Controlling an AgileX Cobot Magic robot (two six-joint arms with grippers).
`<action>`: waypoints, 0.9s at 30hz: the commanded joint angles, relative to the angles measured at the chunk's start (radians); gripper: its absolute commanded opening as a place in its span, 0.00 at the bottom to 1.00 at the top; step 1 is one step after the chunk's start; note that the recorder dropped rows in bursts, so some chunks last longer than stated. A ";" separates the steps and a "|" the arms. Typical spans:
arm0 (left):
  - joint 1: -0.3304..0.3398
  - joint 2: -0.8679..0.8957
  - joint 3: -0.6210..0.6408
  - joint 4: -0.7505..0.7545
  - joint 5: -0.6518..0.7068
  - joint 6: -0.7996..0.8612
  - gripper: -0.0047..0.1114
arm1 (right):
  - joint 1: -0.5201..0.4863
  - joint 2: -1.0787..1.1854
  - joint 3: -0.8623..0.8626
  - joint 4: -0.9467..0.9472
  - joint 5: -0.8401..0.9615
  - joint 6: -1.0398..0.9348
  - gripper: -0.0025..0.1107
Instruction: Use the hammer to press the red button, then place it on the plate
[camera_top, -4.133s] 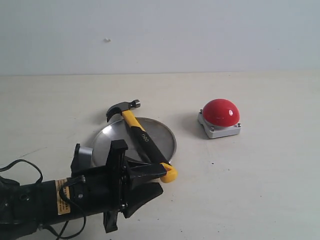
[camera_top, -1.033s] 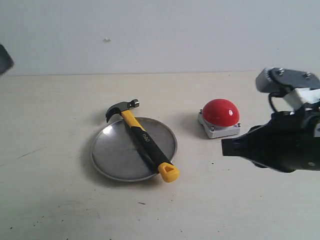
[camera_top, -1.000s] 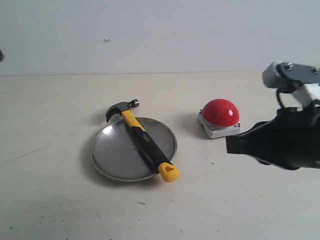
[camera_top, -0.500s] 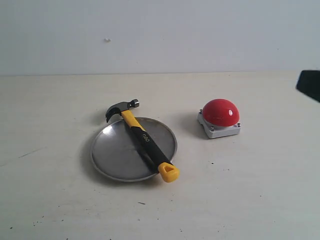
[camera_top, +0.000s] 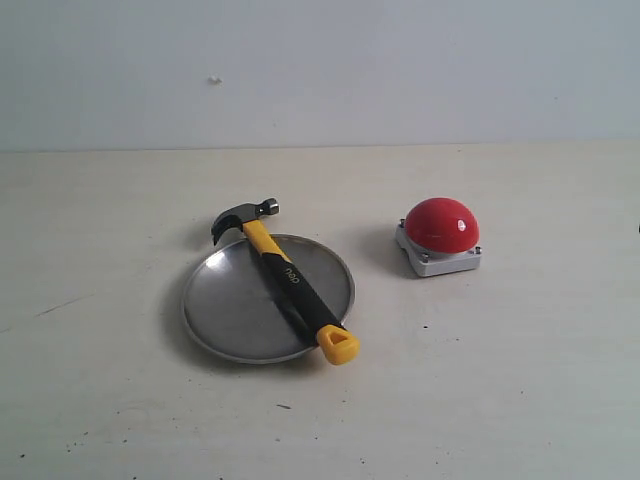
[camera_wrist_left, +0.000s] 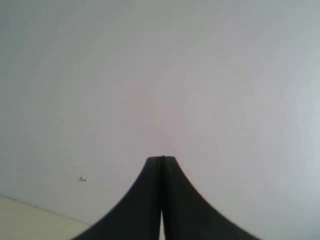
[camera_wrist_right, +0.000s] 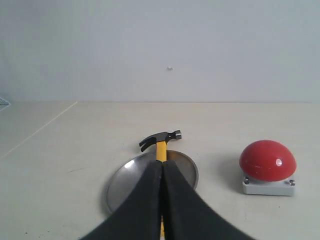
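The hammer (camera_top: 285, 278) lies across the silver plate (camera_top: 225, 310), its dark head over the far rim and its yellow looped end past the near rim. The red button (camera_top: 441, 224) sits in its grey base to the right of the plate. Neither arm shows in the exterior view. My left gripper (camera_wrist_left: 161, 159) is shut with nothing in it and faces a blank wall. My right gripper (camera_wrist_right: 162, 162) is shut and empty, well back from the table things; beyond it I see the hammer (camera_wrist_right: 160, 140), the plate (camera_wrist_right: 129, 176) and the red button (camera_wrist_right: 267, 160).
The pale table (camera_top: 520, 380) runs to a white wall at the back. A small speck (camera_top: 213, 80) marks the wall.
The right arm, which just poked in at the right edge of the exterior view a second ago, has drawn off past the right edge. Earlier the left arm left the lower left. Hammer, plate and button are unmoved.
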 joint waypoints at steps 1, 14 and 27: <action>0.003 -0.009 -0.005 -0.003 0.009 0.006 0.04 | 0.001 0.000 0.058 -0.009 -0.105 0.003 0.02; 0.003 -0.009 -0.005 -0.001 0.009 0.006 0.04 | 0.001 0.000 0.063 0.110 -0.060 0.026 0.02; 0.003 -0.009 -0.005 -0.001 0.009 0.006 0.04 | 0.001 0.000 0.063 0.110 -0.060 0.031 0.02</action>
